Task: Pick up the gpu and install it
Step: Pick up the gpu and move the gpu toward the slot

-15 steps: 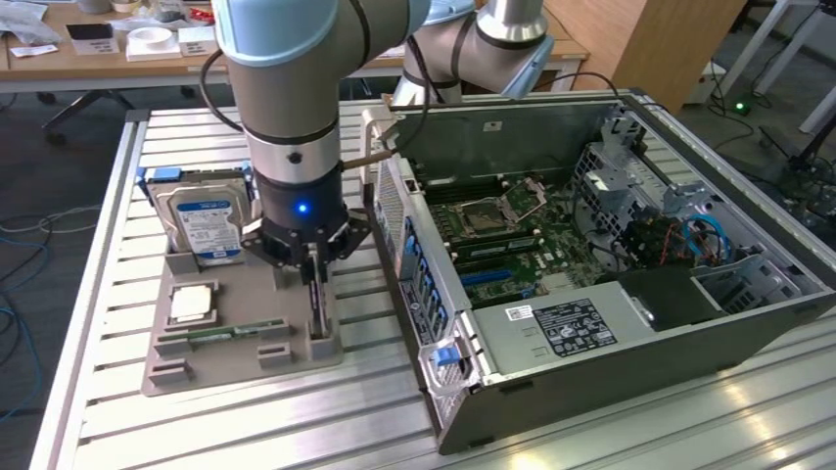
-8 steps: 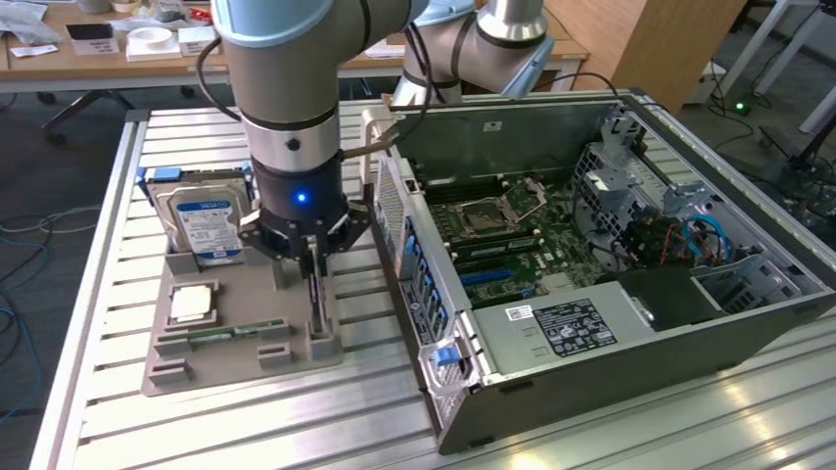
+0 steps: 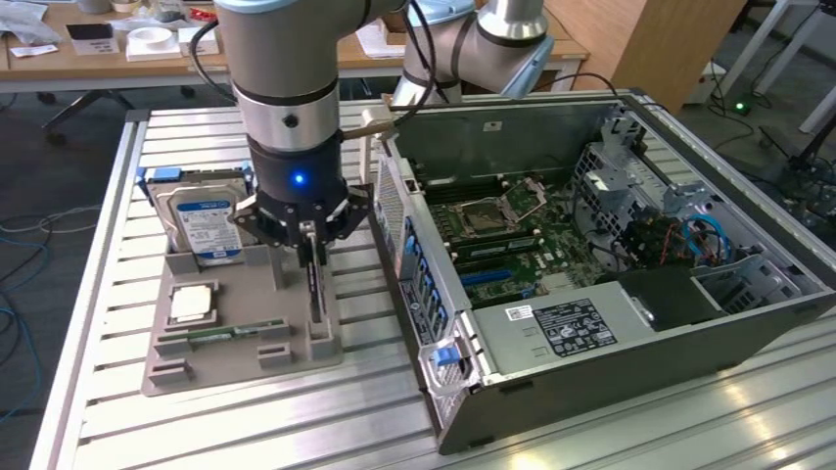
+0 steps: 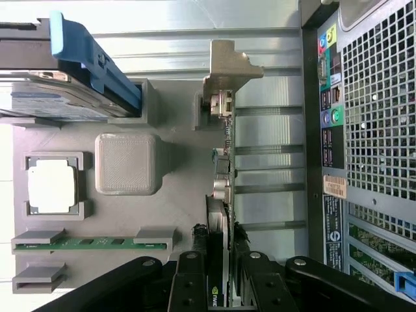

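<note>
The gpu (image 3: 316, 294) is a thin dark card standing on edge in a slot of the grey holder tray (image 3: 235, 367). My gripper (image 3: 309, 257) comes straight down onto its top edge. In the wrist view the gpu (image 4: 222, 175) runs away from the camera, ending in its silvery bracket (image 4: 226, 68). The black fingers (image 4: 190, 283) press against both faces of the card, so my gripper (image 4: 221, 289) is shut on it. The card still rests in the tray (image 4: 175, 208).
On the same tray stand a silver hard drive (image 3: 203, 220) with a blue-white label, a square processor (image 3: 192, 304) and a green memory stick (image 3: 215, 335). The open computer case (image 3: 588, 323) lies close at the exterior view's right, its motherboard (image 3: 503, 240) exposed.
</note>
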{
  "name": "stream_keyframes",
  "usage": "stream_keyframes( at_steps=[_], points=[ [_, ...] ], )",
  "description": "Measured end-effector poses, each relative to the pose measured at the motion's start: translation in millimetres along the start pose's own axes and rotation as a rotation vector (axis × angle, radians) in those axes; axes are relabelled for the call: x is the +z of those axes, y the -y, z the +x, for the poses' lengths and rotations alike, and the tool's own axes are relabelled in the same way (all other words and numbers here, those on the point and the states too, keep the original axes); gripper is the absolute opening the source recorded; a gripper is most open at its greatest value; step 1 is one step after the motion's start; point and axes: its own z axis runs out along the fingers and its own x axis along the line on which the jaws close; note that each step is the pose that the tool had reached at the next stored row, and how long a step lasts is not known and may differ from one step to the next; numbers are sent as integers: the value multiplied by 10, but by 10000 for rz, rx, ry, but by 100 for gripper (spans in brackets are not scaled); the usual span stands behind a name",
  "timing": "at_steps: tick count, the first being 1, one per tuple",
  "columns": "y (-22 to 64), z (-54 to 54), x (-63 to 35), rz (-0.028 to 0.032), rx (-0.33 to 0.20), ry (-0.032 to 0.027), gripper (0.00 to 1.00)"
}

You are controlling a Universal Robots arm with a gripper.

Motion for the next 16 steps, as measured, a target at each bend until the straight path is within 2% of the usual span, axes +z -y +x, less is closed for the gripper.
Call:
stream_keyframes(
  at_steps=[1, 2, 4, 11, 16],
  points=[
    [0, 0, -1, 4, 0, -1, 26],
    [-3, 1, -3, 121, 0, 5, 26],
    [-5, 0, -9, 229, -5, 8, 26],
    [-5, -1, -15, 238, -5, 7, 26],
    [-8, -2, -80, 237, -5, 8, 26]
  ],
)
